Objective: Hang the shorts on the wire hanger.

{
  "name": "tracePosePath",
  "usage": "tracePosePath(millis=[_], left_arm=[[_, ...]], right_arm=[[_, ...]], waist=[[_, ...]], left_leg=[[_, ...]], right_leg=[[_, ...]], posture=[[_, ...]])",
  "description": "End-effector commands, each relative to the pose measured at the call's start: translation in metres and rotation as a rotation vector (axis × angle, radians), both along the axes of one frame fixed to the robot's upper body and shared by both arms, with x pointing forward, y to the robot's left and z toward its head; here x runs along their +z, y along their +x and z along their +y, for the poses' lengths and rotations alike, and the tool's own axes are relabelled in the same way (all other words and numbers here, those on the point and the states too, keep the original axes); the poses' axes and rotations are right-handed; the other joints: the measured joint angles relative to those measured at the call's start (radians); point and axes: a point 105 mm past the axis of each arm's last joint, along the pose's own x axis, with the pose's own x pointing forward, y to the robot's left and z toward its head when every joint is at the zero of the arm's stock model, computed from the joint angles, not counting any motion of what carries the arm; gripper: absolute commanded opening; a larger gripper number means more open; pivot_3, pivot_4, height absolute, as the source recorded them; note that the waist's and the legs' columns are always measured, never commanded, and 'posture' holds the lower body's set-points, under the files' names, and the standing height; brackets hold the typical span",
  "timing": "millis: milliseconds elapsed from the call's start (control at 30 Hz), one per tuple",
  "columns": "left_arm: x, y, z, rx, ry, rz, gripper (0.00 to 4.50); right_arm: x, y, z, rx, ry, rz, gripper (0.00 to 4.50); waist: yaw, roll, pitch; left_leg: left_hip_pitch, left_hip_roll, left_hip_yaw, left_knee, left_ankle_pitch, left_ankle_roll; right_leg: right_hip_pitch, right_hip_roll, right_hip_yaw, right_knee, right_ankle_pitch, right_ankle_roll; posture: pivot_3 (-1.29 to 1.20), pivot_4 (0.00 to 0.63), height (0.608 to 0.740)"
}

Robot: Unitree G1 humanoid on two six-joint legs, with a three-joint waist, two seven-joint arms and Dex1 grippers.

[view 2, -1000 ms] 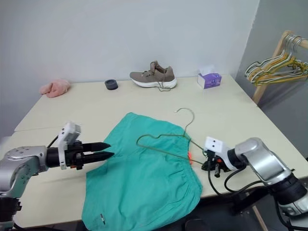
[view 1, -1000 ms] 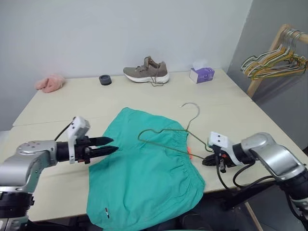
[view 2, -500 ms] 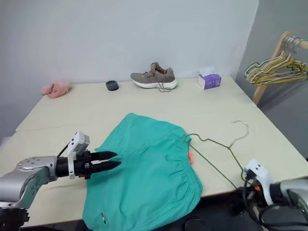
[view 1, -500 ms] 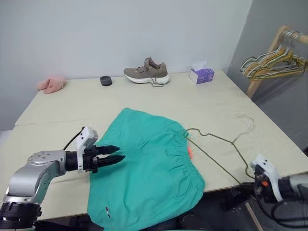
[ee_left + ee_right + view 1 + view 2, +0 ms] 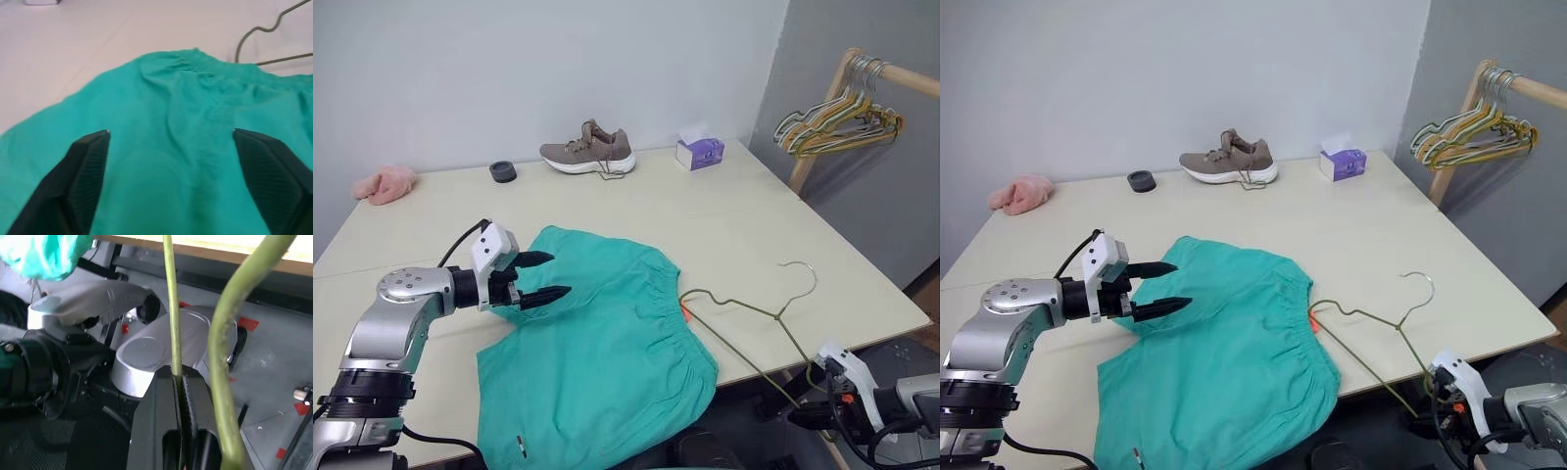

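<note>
The teal shorts (image 5: 607, 343) lie flat on the table (image 5: 705, 215), their gathered waistband toward the right, with a small orange tag (image 5: 686, 313) at it. My left gripper (image 5: 546, 276) hovers open over the shorts' left edge; in the left wrist view its fingers (image 5: 83, 176) stand wide apart above the cloth (image 5: 171, 147). The wire hanger (image 5: 744, 308) lies right of the shorts, one corner touching the waistband, hook up the table. Its far corner sticks out past the table's front edge. There my right gripper (image 5: 180, 377) is shut on the wire (image 5: 171, 308), a little above the height of the table top.
A brown shoe (image 5: 587, 152), a purple tissue box (image 5: 700, 152), a small black round thing (image 5: 502, 172) and a pink fluffy thing (image 5: 384, 183) sit along the table's far side. A wooden rack with several coloured hangers (image 5: 837, 122) stands at the right.
The right gripper drew the hanger off the shorts, rightward and back past the table edge. The left gripper moved over the shorts and opened wider. The camera turned to the right.
</note>
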Motion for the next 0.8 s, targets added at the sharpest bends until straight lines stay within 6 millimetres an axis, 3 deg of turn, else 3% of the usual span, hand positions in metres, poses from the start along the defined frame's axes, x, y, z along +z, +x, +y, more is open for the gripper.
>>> tracePosePath(millis=[33, 433, 667, 800], left_arm=[[0.008, 0.003, -0.001, -0.014, 0.015, -0.046, 4.48], [0.011, 0.011, 0.006, 0.042, 0.032, -0.114, 4.48], [0.011, 0.014, 0.003, 0.035, 0.044, -0.139, 4.48], [0.01, 0.013, 0.002, 0.025, 0.057, -0.145, 4.48]], right_arm=[[0.007, 0.001, 0.003, 0.069, 0.024, -0.015, 0.0], [0.019, 0.02, 0.01, 0.214, 0.007, -0.125, 0.0], [0.001, 0.042, 0.018, 0.125, -0.004, -0.044, 0.0], [0.002, 0.04, 0.023, 0.111, 0.009, 0.034, 0.0]], waist=[[0.0, -0.001, 0.001], [0.002, -0.003, 0.002], [0.003, -0.005, 0.003], [0.008, -0.004, 0.003]], left_leg=[[0.0, 0.0, 0.0, 0.0, 0.0, 0.0], [0.0, 0.0, -0.001, 0.0, 0.0, 0.0], [0.0, 0.0, -0.001, 0.0, 0.0, 0.0], [-0.001, 0.0, -0.001, 0.0, 0.0, 0.0]], right_leg=[[0.0, 0.0, 0.0, 0.0, 0.0, 0.0], [0.0, 0.0, -0.001, 0.0, 0.0, 0.0], [0.0, -0.002, 0.0, 0.0, 0.0, 0.0], [-0.002, -0.002, 0.0, 0.0, 0.0, 0.0]], posture=[[-0.24, 0.0, 0.74], [-0.22, 0.0, 0.74], [-0.2, 0.0, 0.74], [-0.2, 0.0, 0.74]])
